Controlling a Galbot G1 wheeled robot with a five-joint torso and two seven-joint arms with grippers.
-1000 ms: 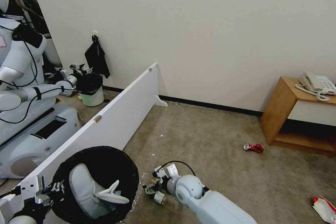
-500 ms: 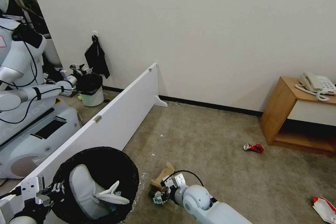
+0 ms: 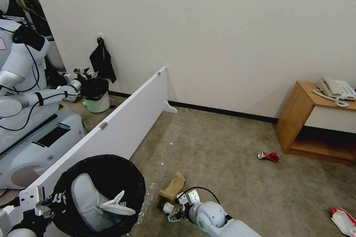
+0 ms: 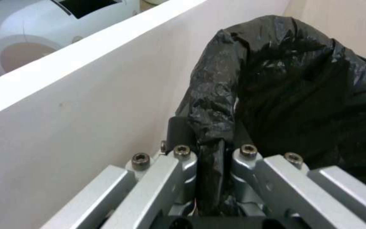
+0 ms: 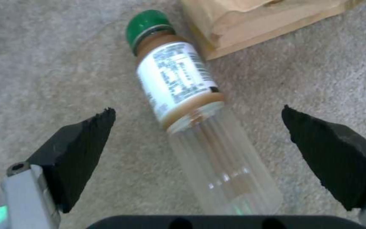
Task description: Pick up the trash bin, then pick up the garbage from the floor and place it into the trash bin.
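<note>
The left gripper pinches the black-lined trash bin beside a white board, while the right gripper hangs spread over a green-capped bottle beside a brown paper bag, red can farther right.

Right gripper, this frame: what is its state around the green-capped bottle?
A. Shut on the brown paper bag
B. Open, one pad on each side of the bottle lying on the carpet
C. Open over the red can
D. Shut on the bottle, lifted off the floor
B: the right gripper is open, its black pads apart from the green-capped bottle, which lies on the carpet beside the brown paper bag.
</note>
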